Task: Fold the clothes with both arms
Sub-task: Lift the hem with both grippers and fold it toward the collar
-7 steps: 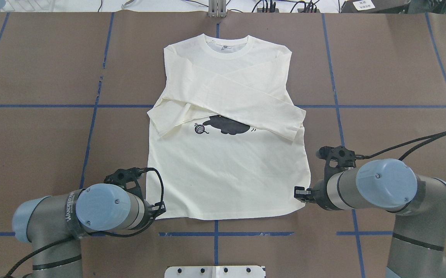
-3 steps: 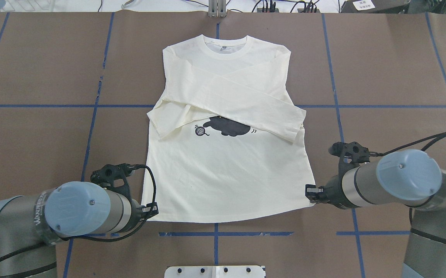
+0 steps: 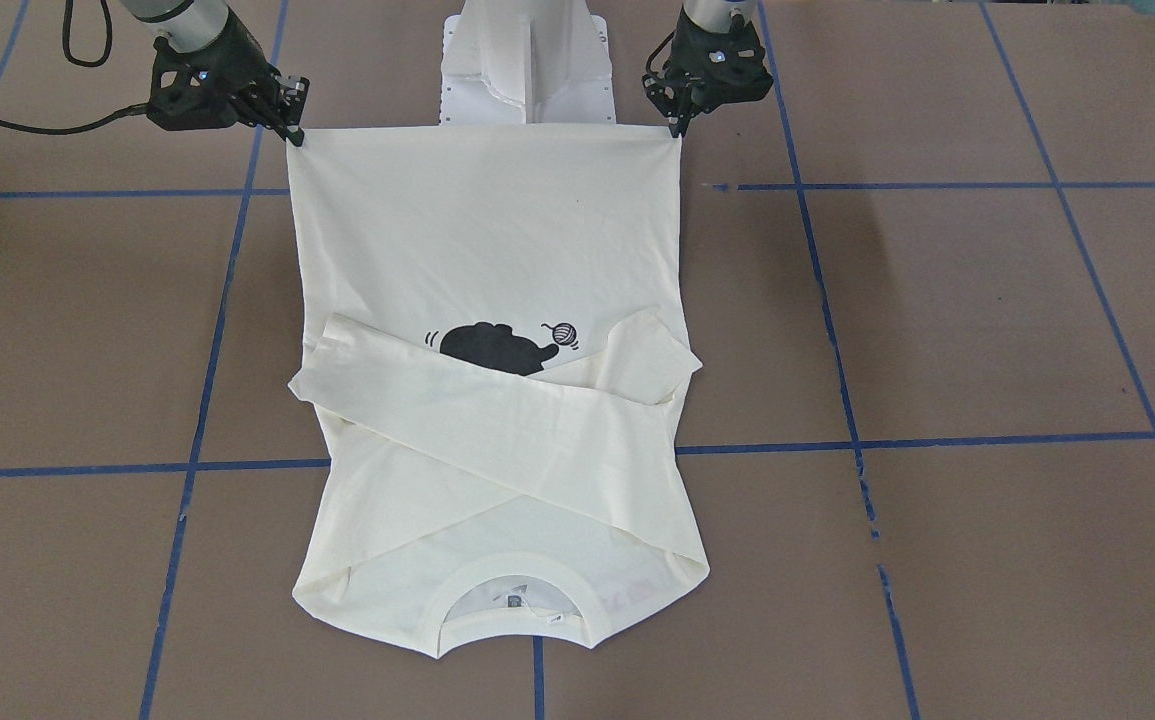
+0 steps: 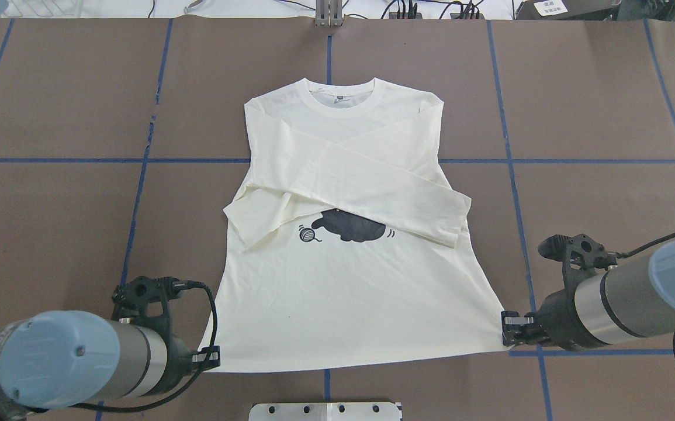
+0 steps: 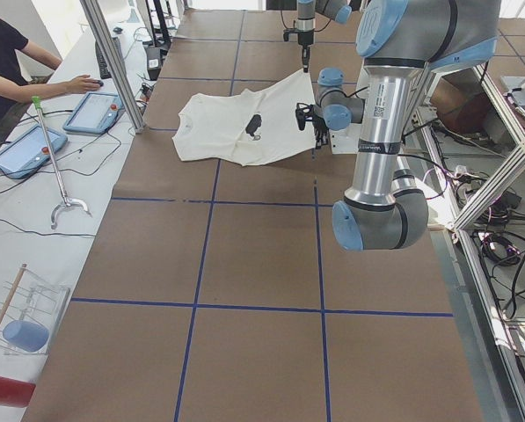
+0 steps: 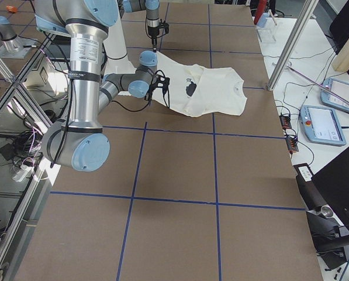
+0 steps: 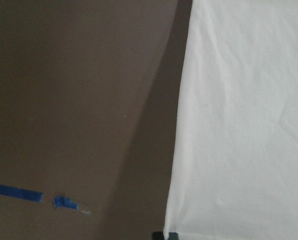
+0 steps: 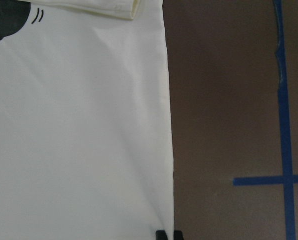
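T-shirt: cream-white long-sleeved T-shirt point(image 4: 343, 304) lies print-side up in the middle of the table point(image 4: 606, 105), collar end away from the robot, hem end towards it
Left end effector: left end effector point(image 4: 213, 358) is raised above the table at the hem corner on the robot's left, fingers pinched narrow with the cloth corner caught between them
Right end effector: right end effector point(image 4: 508, 334) is on the opposite hem corner, closed the same way on the fabric, its wrist view showing the fingertips right at the shirt's edge
Hem: hem point(image 4: 349, 362) is drawn out straight and wide between the two grips, and the body flares from the chest down to it
Sleeves: both sleeves point(image 4: 384, 193) are folded in and crossed over the chest, cuffs poking just past either side seam
Cat print: black cat print point(image 4: 352, 227) with its ball of yarn peeks out just below the crossed sleeves
Collar: collar point(image 4: 343, 112) lies flat on the table, ribbed band open to the camera
Table: brown surface marked into squares by blue tape lines point(image 4: 51, 159); the hem sits close to the line nearest the robot
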`<action>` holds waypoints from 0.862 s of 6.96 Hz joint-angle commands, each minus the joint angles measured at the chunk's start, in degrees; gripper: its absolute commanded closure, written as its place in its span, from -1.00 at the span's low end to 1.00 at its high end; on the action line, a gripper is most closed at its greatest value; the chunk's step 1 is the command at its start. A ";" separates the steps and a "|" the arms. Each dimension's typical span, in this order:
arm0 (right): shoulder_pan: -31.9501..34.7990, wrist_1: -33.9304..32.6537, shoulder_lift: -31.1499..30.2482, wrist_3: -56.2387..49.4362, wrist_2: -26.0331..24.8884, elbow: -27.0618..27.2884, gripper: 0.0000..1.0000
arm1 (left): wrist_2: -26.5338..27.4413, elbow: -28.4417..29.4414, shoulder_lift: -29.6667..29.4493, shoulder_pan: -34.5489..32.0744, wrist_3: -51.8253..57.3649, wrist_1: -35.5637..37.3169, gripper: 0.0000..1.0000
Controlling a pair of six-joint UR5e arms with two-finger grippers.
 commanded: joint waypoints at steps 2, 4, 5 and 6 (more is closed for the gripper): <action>-1.53 0.01 -0.03 -0.53 4.61 1.92 1.00 | -0.67 -4.61 1.11 4.58 0.36 0.21 1.00; 7.31 -0.08 6.54 -7.95 5.65 -3.60 1.00 | -0.76 -3.22 -0.03 0.49 1.23 0.13 1.00; 11.88 0.18 7.96 -11.31 5.49 -6.15 1.00 | -2.07 -2.08 -2.47 -5.12 1.33 0.30 1.00; 16.45 0.09 12.07 -11.78 6.62 -9.39 1.00 | -4.69 1.24 -3.89 -9.96 2.11 0.30 1.00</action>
